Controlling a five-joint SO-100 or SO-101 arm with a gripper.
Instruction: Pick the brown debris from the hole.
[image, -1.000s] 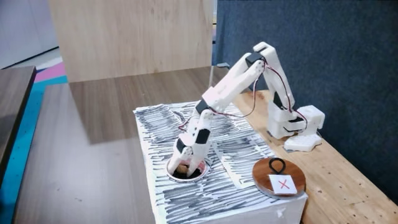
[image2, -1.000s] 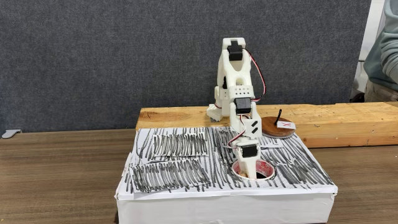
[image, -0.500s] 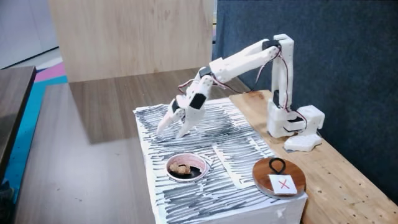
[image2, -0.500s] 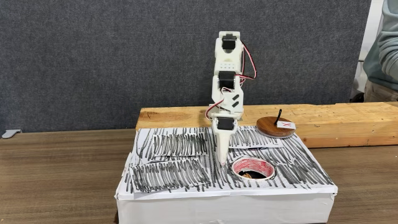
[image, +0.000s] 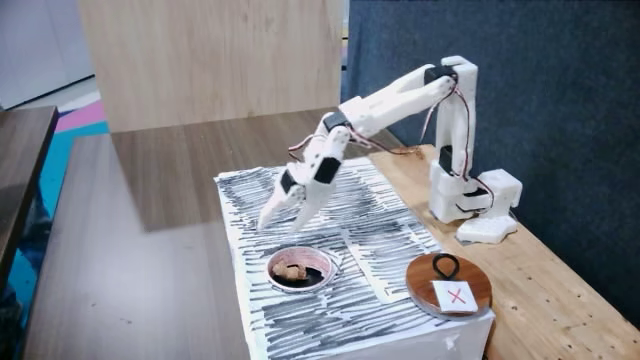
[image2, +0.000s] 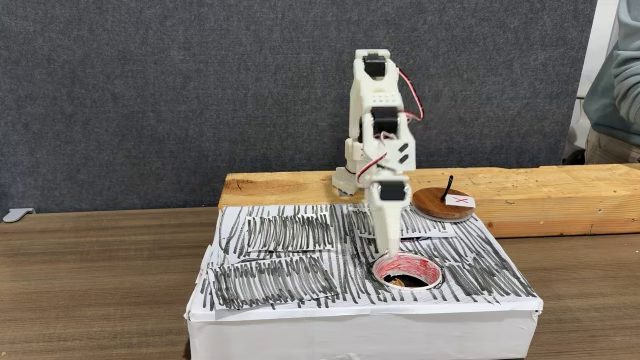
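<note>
The hole (image: 318, 279) is a round dark opening with a pale pinkish rim (image2: 424, 265) in the top of a box covered in black-and-white streaked paper. The brown debris (image: 290, 269), a small lumpy tan clump, lies inside it at the left side in a fixed view. My gripper (image: 281, 220) hangs above the paper just behind and left of the hole, pointing down, open and empty. In the front fixed view the gripper (image2: 386, 254) stands just above the hole's back-left rim.
A round wooden disc (image: 470, 279) with a black ring and a red X card sits at the box's right corner, partly on a wooden plank (image2: 540, 190). The arm's base (image: 462, 200) stands on that plank. A person's sleeve (image2: 615, 80) shows at the right edge.
My gripper lifted out of the hole without the debris, swung away over the paper, and has now come back closer to the hole. The debris stayed in the hole.
</note>
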